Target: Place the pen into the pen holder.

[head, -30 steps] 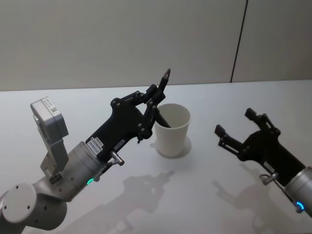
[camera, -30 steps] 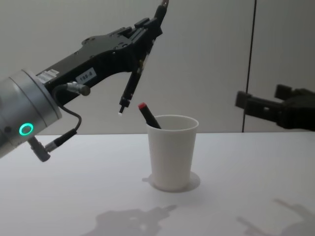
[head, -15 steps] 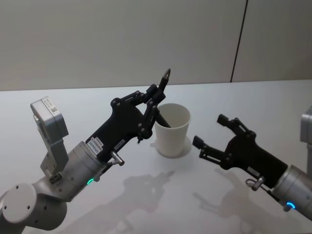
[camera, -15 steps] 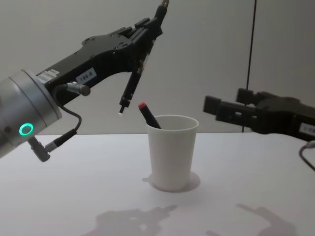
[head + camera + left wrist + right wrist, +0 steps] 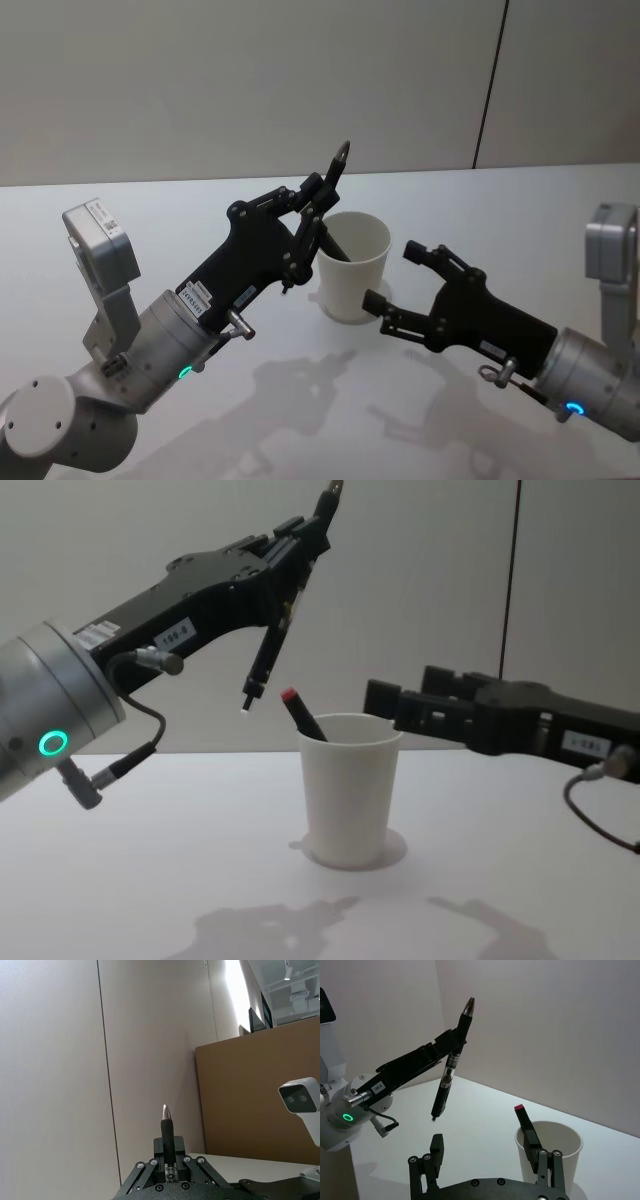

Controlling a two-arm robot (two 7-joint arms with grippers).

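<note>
Insertion pending: the left gripper point(image 5: 297, 542), fingers clamped on the pen point(image 5: 263, 663), holds it tilted above and just left of the pen holder point(image 5: 350, 792), which contains a red-capped pen point(image 5: 301, 713); the right gripper point(image 5: 393, 275), fingers wide, hovers beside it.

A bare robot test lab — a plain white worktop point(image 5: 560, 200), blank grey panelled walls point(image 5: 250, 80) with one dark vertical seam point(image 5: 490, 80), a tall brown board partition point(image 5: 260, 1095), strip ceiling lights point(image 5: 287, 970).

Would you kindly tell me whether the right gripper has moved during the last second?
Yes. In the head view the open right gripper has come leftward, from well right of the pen holder to close beside it.
</note>
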